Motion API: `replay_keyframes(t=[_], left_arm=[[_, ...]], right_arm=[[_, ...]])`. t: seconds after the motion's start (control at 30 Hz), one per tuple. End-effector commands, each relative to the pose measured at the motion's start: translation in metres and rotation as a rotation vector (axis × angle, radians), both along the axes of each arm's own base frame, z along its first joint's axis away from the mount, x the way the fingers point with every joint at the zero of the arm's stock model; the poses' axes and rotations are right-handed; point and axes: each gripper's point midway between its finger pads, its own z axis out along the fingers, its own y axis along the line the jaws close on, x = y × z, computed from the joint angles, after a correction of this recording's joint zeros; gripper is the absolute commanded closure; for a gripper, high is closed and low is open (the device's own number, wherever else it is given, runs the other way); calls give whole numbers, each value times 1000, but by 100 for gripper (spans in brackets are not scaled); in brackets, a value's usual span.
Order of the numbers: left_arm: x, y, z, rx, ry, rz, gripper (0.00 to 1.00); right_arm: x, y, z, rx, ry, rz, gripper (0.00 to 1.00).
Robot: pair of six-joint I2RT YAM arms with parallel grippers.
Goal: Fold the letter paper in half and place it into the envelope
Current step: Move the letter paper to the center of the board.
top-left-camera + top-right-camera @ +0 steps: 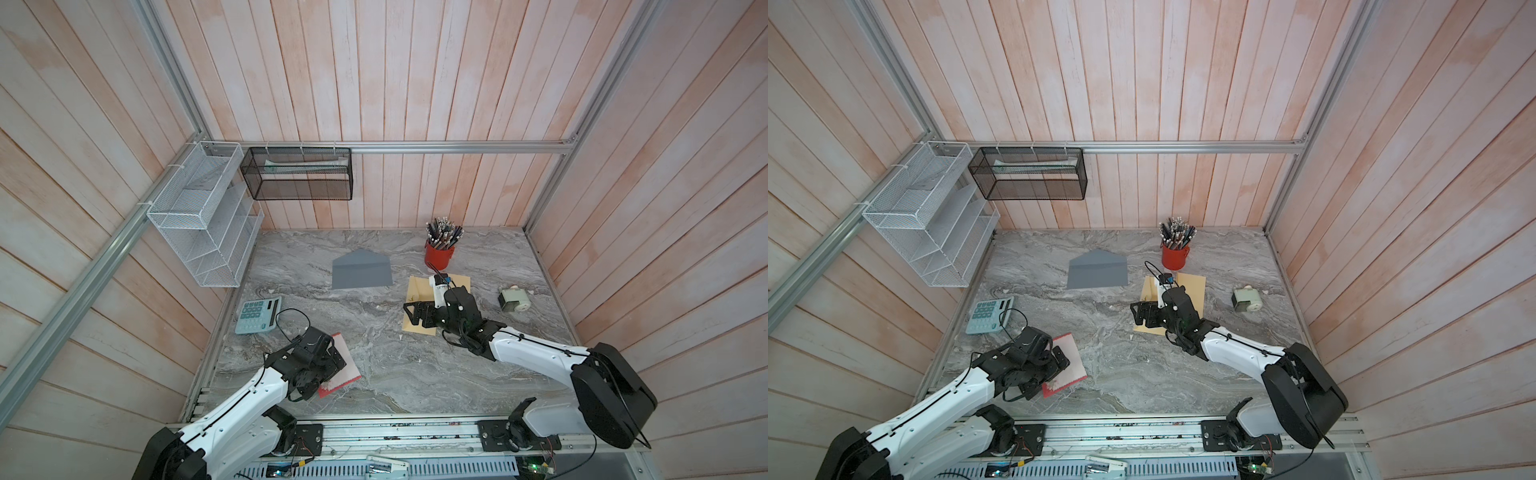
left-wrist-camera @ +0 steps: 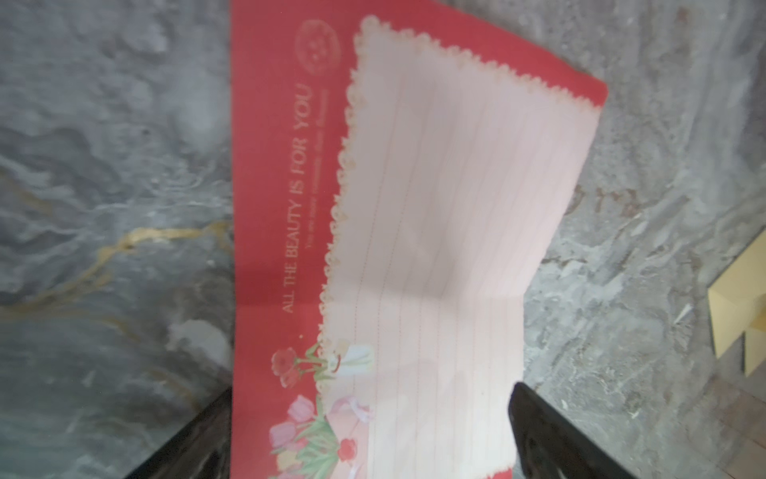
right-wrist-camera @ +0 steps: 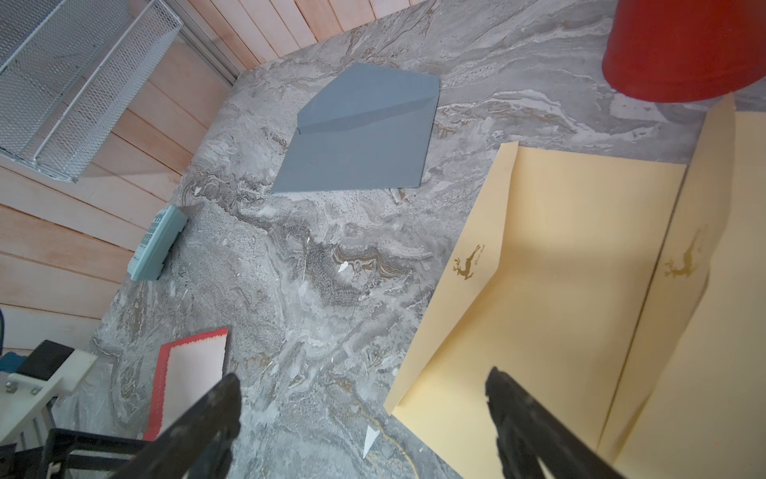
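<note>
Overhead, a marble-patterned table [image 1: 395, 374] inside a wood-panelled booth is shown, with two robot arms reaching in from the near edge. The letter paper [image 1: 349, 361], pink and lined with a red scalloped border, lies unfolded at the near left, and a soft crease is seen across its middle in the left wrist view. The left claw [image 2: 373, 390] is spread wide low over the paper, one finger to either long side, and nothing is pinched; whether the paper is touched cannot be told. At the right, the right claw [image 3: 362, 377] is likewise spread and empty, held above the near-left edge of a tan envelope [image 1: 419, 286]. A grey envelope [image 1: 361, 270] with its flap open lies at the far centre, well apart from the paper; which envelope is meant cannot be settled. The folding step is judged to be in hand and not yet done. Next, one short edge would need to be pinched and carried over to meet the opposite edge, and the crease pressed flat before any insertion is attempted.
</note>
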Motion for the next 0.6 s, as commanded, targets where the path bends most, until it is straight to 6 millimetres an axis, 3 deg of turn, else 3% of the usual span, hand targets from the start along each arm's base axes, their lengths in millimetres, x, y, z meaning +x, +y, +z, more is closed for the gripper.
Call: replay_keyframes(t=[0.0,0.4,0.57], left_arm=[[26,-30,13,-85,-98,-65,0],[64,-120,25,-215,-217,-263,0],[67,-137,37,-240,-256,-320,0]], right_arm=[[0,-4,6,13,-13,-2,6],[-2,-27,6,29,0,-51,6],[-3,-31,10,31,-5,-64,6]])
